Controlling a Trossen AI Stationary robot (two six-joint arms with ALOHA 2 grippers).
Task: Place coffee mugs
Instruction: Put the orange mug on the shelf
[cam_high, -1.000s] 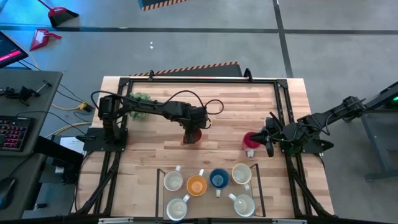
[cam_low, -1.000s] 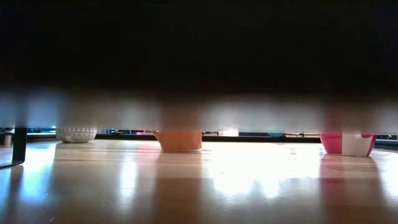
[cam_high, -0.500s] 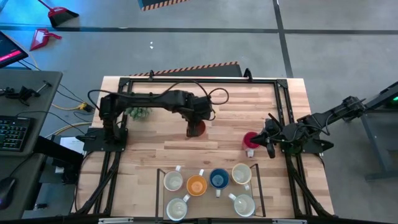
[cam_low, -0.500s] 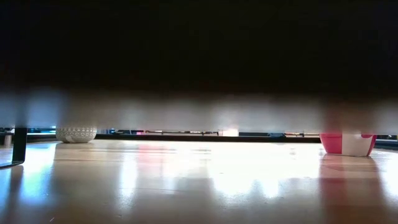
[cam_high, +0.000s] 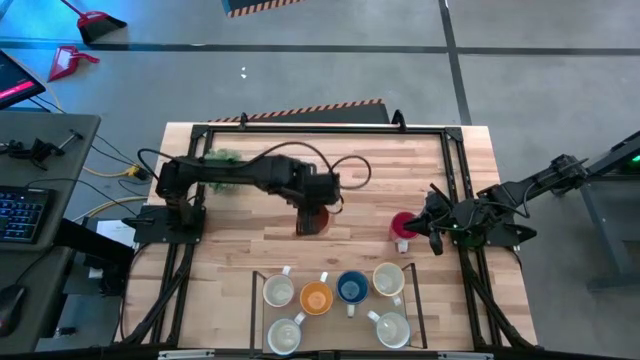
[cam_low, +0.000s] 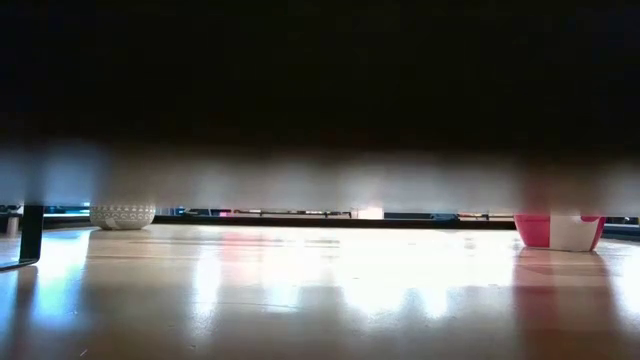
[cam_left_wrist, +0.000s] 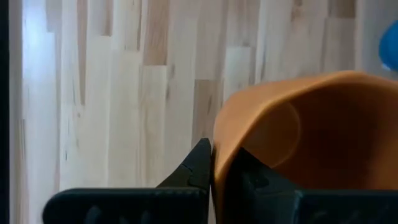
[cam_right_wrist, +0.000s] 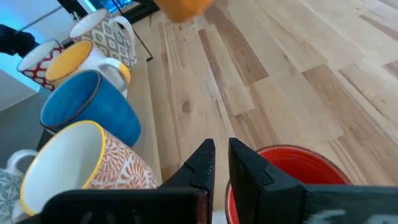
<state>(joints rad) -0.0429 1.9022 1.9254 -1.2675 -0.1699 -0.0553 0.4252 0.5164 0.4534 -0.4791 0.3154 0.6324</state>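
- we find the left pincer (cam_high: 312, 214) clamped on the orange mug (cam_high: 313, 219) rim, lifted mid-table.
- right pincer (cam_high: 425, 226), at three o'clock, is shut above the red mug (cam_high: 403, 225).
- risk: thin rim grips may slip, dropping either mug onto the grouped mugs (cam_high: 335, 300) at six o'clock.

Site: I read it as a robotics lab | grey concrete floor (cam_high: 300, 70) | hazard-striped mat (cam_high: 310, 110) | desk with keyboard (cam_high: 22, 210) | framed wooden table (cam_high: 360, 240)

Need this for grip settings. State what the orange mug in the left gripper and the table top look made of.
Orange mug: likely glazed ceramic; thick rounded rim, smooth even colour with a soft sheen, pinched at the rim by the left gripper.
Table top: light wood, butcher-block style; joined strips with visible grain, and the low view shows a glossy, reflective finish.
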